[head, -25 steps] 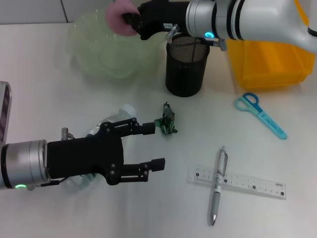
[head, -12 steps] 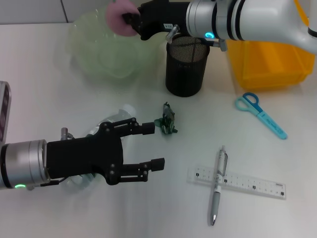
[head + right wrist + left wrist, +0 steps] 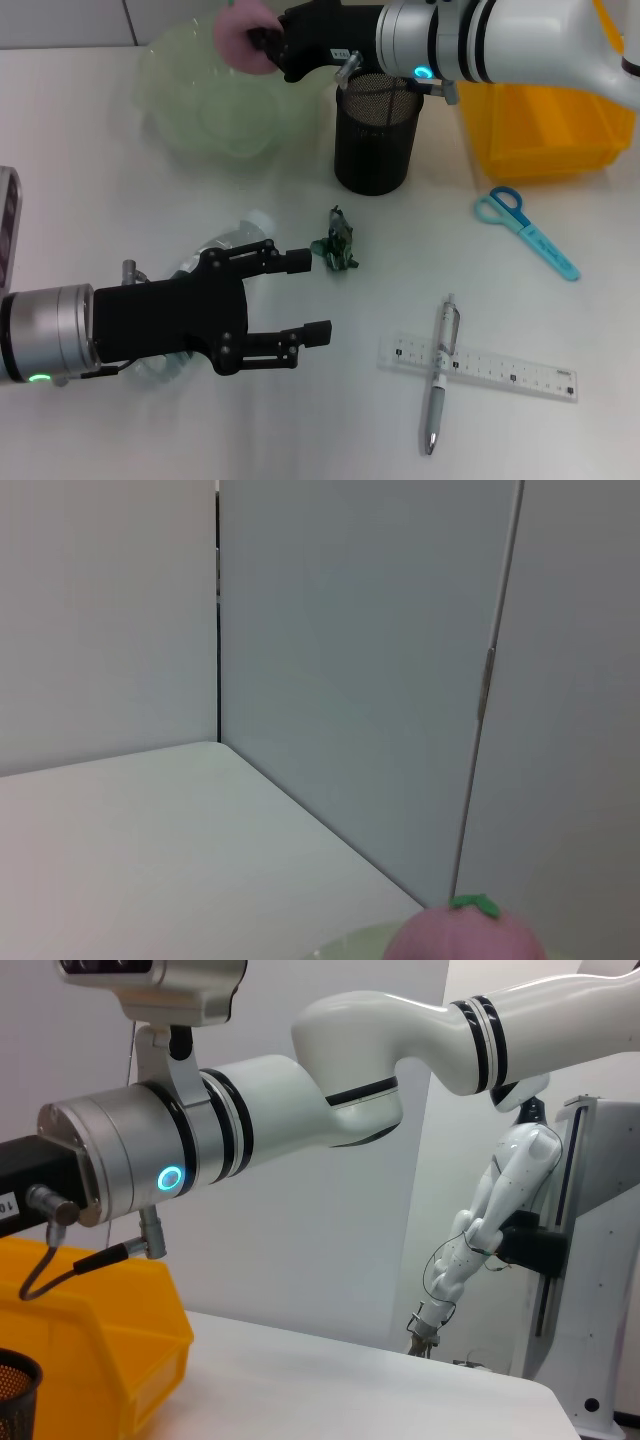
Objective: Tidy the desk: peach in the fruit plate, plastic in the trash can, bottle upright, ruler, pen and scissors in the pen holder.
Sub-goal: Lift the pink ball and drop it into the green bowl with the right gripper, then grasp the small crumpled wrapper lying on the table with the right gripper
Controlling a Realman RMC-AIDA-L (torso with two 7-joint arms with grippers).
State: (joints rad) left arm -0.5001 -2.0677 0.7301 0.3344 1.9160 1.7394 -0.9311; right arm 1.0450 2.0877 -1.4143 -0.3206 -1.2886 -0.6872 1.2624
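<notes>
Pink peach (image 3: 243,36) sits clenched in your right pincer (image 3: 262,42), held above the far rim of the pale green glass fruit plate (image 3: 185,100) on the white counter (image 3: 420,230). Your left pincer (image 3: 305,294) hovers with fingers spread over the fallen clear plastic bottle (image 3: 235,238), beside the crumpled green plastic scrap (image 3: 338,243).

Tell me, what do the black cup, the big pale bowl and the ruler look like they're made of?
The black cup looks like matte wire mesh; fine holes show in its wall. The pale bowl seems translucent greenish glass or plastic, the table showing through. The ruler appears to be clear plastic with printed marks.
</notes>
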